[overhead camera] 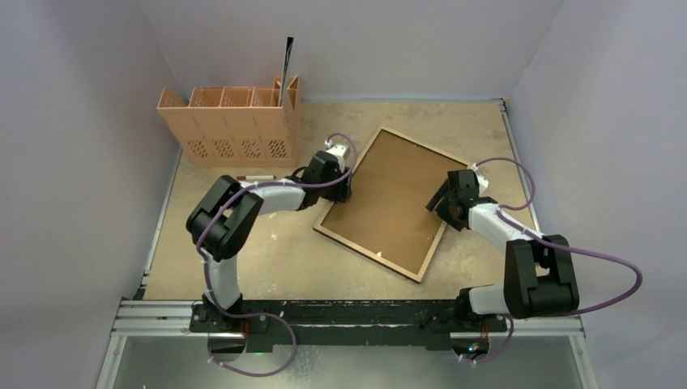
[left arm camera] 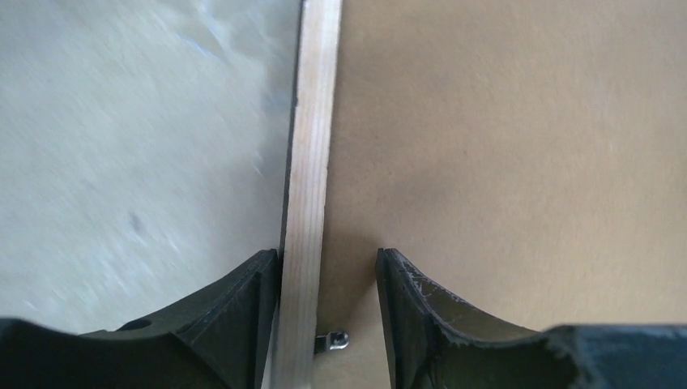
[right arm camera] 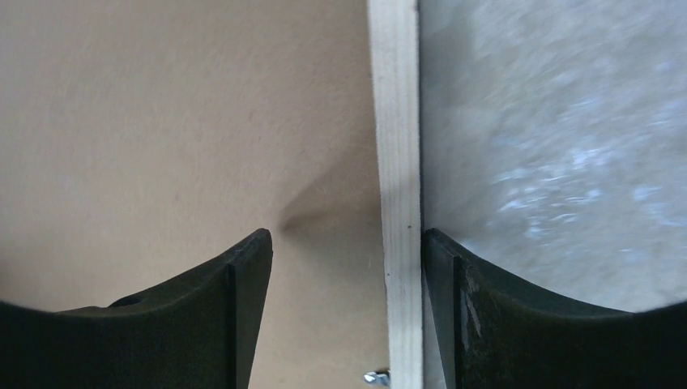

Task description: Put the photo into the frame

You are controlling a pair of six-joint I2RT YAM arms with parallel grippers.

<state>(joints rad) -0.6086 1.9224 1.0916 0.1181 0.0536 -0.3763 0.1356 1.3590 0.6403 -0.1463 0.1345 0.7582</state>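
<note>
The frame (overhead camera: 367, 255) lies face down and skewed on the table, its light wood back rail around a brown backing board (overhead camera: 393, 198). The photo is out of view. My left gripper (overhead camera: 344, 190) is at the frame's left side. In the left wrist view it (left arm camera: 328, 255) straddles the wood rail (left arm camera: 312, 121): the outer finger touches the rail, and the inner finger stands apart over the board (left arm camera: 502, 146). My right gripper (overhead camera: 441, 203) is at the frame's right side. It (right arm camera: 347, 235) straddles the rail (right arm camera: 397, 121) the same way, with a wide gap on the board side.
A tan rack with several compartments (overhead camera: 231, 126) stands at the back left, a thin dark sheet (overhead camera: 288, 61) upright in its right end. A small pen-like thing (overhead camera: 259, 177) lies in front of it. Metal tabs (left arm camera: 336, 340) (right arm camera: 374, 377) jut from the rails. Walls enclose the table.
</note>
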